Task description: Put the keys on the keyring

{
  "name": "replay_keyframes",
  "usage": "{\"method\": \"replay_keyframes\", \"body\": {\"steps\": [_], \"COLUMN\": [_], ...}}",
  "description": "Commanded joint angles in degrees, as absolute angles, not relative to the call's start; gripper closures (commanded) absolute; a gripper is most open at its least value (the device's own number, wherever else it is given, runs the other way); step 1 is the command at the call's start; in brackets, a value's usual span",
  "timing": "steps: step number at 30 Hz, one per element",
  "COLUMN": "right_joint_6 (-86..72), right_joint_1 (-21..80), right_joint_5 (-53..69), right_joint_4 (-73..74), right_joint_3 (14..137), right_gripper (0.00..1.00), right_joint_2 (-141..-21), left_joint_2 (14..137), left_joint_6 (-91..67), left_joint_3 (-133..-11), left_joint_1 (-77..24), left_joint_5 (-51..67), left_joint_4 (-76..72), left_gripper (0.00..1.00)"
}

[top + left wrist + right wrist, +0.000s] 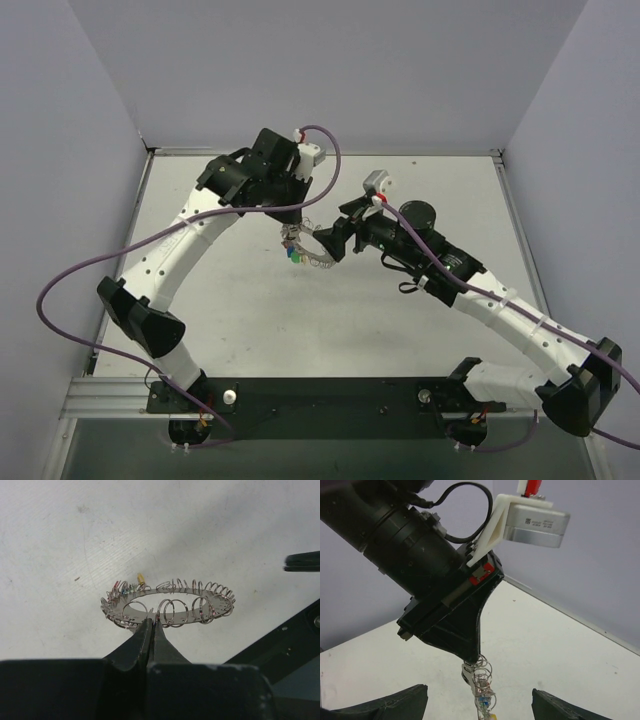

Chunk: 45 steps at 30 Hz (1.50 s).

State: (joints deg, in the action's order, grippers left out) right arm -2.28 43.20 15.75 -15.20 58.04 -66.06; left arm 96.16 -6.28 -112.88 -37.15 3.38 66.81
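Observation:
The keyring (220, 605), a flat silvery ring hung with many small wire loops, is held steeply tilted above the white table. My left gripper (151, 622) is shut on its near rim. Small keys (140, 577) with yellow, green, blue and red heads hang at its far left side. From above, the keyring (310, 252) sits between both grippers, with green and blue key heads (293, 256) showing. My right gripper (330, 240) is open beside it. In the right wrist view the keyring (481, 680) hangs edge-on under the left gripper's black tip, between my right gripper's (479, 702) spread fingers (395, 702).
Grey walls (90, 90) close in the table (250, 320) on three sides. A black mounting rail (330, 400) with both arm bases runs along the near edge. Purple cables (60, 300) loop off each arm. The right finger (302, 561) juts into the left wrist view's right edge.

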Motion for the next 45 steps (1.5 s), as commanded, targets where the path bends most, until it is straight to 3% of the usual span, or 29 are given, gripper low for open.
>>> {"method": "replay_keyframes", "body": {"steps": [1,11,16,29,36,37,38,40,42,43,45], "right_joint_6": [-4.13,-5.54,-5.98,-8.52,-8.79,-8.62,-8.61,-8.61,-8.7,-8.7,-8.88], "right_joint_1": [41.05,38.23,37.79,37.62,37.62,37.62,37.62,37.53,37.53,37.53,37.44], "right_joint_5": [13.8,13.97,14.15,13.8,12.22,11.96,11.61,11.16,10.2,10.11,9.67], "right_joint_4": [-18.28,-13.81,-12.04,-9.15,-6.59,-6.5,-6.24,-5.98,-5.54,-5.62,-5.63], "right_joint_3": [53.72,47.73,44.92,39.38,37.27,37.27,37.27,37.62,37.97,38.23,38.41], "right_gripper": [0.16,0.12,0.11,0.02,0.0,0.0,0.0,0.0,0.0,0.0,0.0], "right_joint_2": [-62.06,-56.52,-55.9,-53.1,-49.31,-49.05,-48.69,-48.52,-48.43,-48.43,-48.6], "left_joint_2": [93.35,73.76,69.08,102.55,110.21,110.21,109.95,107.25,103.73,99.71,95.82], "left_joint_6": [-7.65,-6.24,-7.21,-9.75,-10.2,-9.85,-9.84,-9.93,-9.93,-10.11,-10.72], "left_joint_3": [-106.01,-79.57,-76.64,-81.64,-88.5,-89.2,-89.47,-88.34,-82.92,-80.88,-74.74], "left_joint_1": [-37.44,-37.44,-37.35,-37.79,-39.29,-39.2,-39.29,-39.29,-39.29,-39.2,-38.67], "left_joint_5": [2.46,-3.86,-5.98,6.67,1.24,0.45,-0.78,-1.93,-2.11,-1.85,-1.5], "left_joint_4": [55.21,44.12,42.1,35.86,29.98,29.8,29.79,27.87,22.28,20.15,14.19], "left_gripper": [1.0,1.0,1.0,1.0,0.99,0.93,0.75,0.58,0.2,0.13,0.12]}}
